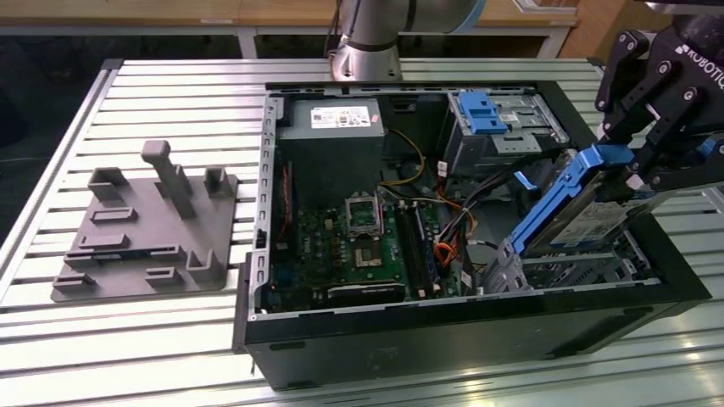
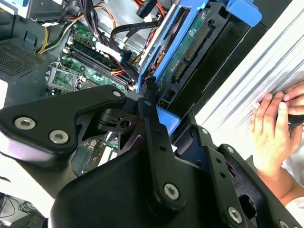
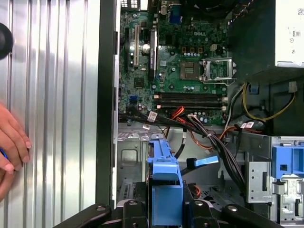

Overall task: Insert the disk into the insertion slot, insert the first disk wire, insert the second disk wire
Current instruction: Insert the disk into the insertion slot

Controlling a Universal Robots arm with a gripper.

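My gripper (image 1: 643,174) is shut on the blue handle of the disk (image 1: 571,216). The disk hangs tilted, with its lower end over the insertion slot (image 1: 588,270), the silver perforated cage in the case corner at the exterior view's right. In the first wrist view the blue carrier (image 3: 165,183) sits between my fingers above the cage (image 3: 130,159). The second wrist view shows the disk's underside (image 2: 190,52) close up. The second disk wire's blue plug (image 3: 206,161) lies loose beside the cage. The first disk wire (image 2: 156,5), red-orange with a dark plug, lies among the cables.
The open computer case (image 1: 453,339) holds a green motherboard (image 1: 368,246), a grey power supply (image 1: 331,119) and a taller bay with a blue latch (image 1: 484,114). A grey fixture plate (image 1: 142,229) lies at the exterior view's left. A person's hand (image 2: 273,135) rests on the slatted table.
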